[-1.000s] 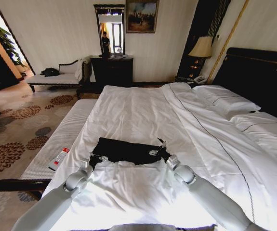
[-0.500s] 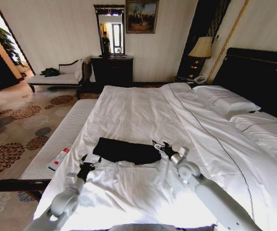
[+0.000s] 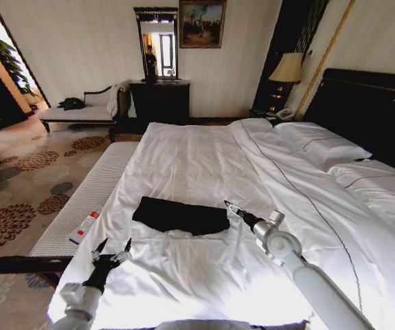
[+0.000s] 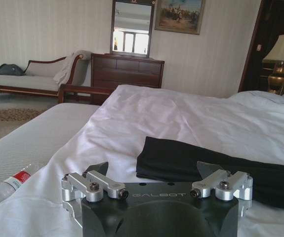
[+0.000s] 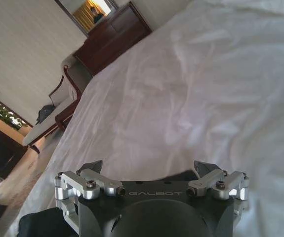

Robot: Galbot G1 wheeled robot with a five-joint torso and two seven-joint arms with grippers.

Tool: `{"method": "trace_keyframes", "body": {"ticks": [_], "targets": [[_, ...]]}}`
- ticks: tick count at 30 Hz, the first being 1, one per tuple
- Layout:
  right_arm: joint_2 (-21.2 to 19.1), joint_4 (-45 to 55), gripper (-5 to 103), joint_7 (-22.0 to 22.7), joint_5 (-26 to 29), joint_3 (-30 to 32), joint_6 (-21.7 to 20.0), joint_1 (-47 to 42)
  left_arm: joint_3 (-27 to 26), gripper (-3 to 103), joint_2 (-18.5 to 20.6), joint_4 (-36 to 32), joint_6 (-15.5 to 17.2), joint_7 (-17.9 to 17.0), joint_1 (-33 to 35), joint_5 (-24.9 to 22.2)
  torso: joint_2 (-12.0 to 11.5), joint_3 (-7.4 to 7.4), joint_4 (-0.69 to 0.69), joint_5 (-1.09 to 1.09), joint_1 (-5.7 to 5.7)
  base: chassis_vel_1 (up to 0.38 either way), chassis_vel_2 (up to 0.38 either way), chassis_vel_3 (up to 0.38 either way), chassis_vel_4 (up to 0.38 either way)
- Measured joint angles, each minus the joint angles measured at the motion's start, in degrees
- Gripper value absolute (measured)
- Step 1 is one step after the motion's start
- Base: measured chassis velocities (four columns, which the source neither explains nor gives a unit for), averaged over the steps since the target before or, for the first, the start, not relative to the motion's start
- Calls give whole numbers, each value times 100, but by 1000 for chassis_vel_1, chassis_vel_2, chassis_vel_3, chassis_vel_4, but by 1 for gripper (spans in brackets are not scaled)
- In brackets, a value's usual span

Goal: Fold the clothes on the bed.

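The clothes (image 3: 180, 215), a black T-shirt folded into a flat rectangle, lie on the white sheet of the bed (image 3: 197, 158) near its front. My left gripper (image 3: 111, 249) hovers open over the sheet, near and to the left of the shirt, touching nothing. In the left wrist view its open gripper (image 4: 154, 170) points at the black clothes (image 4: 206, 160) just beyond. My right gripper (image 3: 231, 207) is open just off the shirt's right edge, a little above the sheet. The right wrist view shows the open gripper (image 5: 149, 168) over white bedding.
A pale bench (image 3: 80, 199) runs along the bed's left side with a water bottle (image 3: 84, 227) on it. Pillows (image 3: 328, 148) and a dark headboard (image 3: 369, 110) are at the right. A chaise (image 3: 80, 110), dresser (image 3: 159, 100) and lamp (image 3: 288, 67) stand by the far wall.
Both grippers have let go of the shirt's near edge and drawn away, the left back toward me and to the left, the right only just off the shirt's right edge. The shirt stays folded flat.
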Motion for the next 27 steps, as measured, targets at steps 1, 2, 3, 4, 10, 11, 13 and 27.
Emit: {"method": "trace_keyframes", "body": {"ticks": [1,2,3,4,10,11,13,27], "targets": [[38,1,100,2,43,65,-95,-33,-3,100,-1,0,-1,6,2,-9,0,0,-2,0,0,0,0,0,0],[61,0,100,1,63,105,-153,-56,-3,100,-2,0,-1,9,2,-13,-1,0,-2,0,1,0,0,0,0],[82,-15,100,-8,77,149,-223,-78,-3,100,-2,0,-2,9,-2,-15,-1,0,-1,0,1,0,0,0,0],[104,-42,100,-19,93,187,-284,-88,-2,100,-1,0,-1,9,-7,-16,-1,1,-1,0,1,0,0,0,0],[225,-195,100,-34,212,351,-602,-92,14,100,5,4,-2,9,-28,-18,-1,1,-1,0,1,0,0,0,0],[242,-220,100,-38,228,370,-668,-96,18,100,6,7,-2,9,-31,-19,-1,1,0,-1,1,0,0,0,0],[303,-304,100,-53,253,410,-881,-110,24,100,9,13,-2,9,-37,-19,-1,1,0,0,1,0,0,0,0],[827,-807,100,-52,470,376,-1238,65,41,100,16,27,3,5,-59,-21,-1,1,0,0,1,0,0,0,0]]}}
